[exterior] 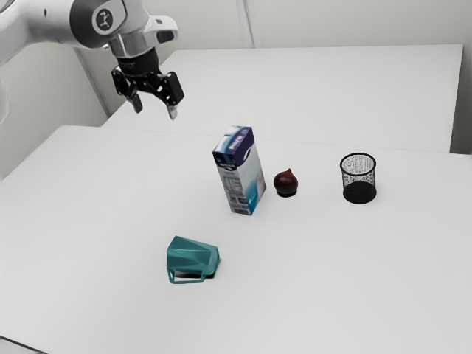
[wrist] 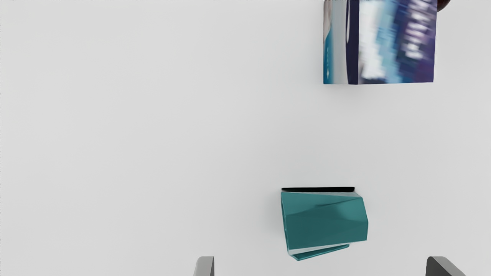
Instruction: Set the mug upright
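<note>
Claw (exterior: 155,111) open and empty, fingers (wrist: 205,266) wide apart. It's up in the air, well apart from everything on the worktop (exterior: 96,214); exterior view has it by the far left corner. Mug (exterior: 193,255) is on its side on the worktop, not upright: exterior view's left half, closer to the near edge than the other items. Handle (exterior: 187,280) faces that near edge. Can't tell which end the mouth is. Carton (exterior: 242,177) stands between mug and far edge, clear of the mug. Dark red bulb-shaped thing (exterior: 285,182) sits just beside it, mesh cup (exterior: 359,178) upright further to the exterior view's right.
</note>
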`<state>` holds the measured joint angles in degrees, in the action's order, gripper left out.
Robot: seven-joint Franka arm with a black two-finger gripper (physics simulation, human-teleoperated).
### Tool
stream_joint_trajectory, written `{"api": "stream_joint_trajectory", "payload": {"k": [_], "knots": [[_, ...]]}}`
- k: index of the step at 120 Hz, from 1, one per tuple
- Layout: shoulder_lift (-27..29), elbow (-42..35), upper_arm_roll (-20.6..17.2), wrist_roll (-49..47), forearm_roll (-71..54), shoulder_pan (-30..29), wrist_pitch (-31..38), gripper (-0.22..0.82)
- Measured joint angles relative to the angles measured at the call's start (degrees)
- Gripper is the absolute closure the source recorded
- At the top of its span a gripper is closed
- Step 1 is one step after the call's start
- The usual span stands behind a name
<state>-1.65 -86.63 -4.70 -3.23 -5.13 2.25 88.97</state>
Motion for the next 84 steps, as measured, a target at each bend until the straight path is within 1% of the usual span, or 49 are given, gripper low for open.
{"api": "stream_joint_trajectory", "payload": {"k": [48,67,84], "knots": [[0.24,0.76,0.03,-0.12,0.12,0.07,-2.31,0.0],[0.81,-2.86,0.08,-0.18,0.55,-0.52,-2.63,0.0],[3.52,-7.83,0.18,0.47,4.24,-1.54,-2.41,0.0]]}}
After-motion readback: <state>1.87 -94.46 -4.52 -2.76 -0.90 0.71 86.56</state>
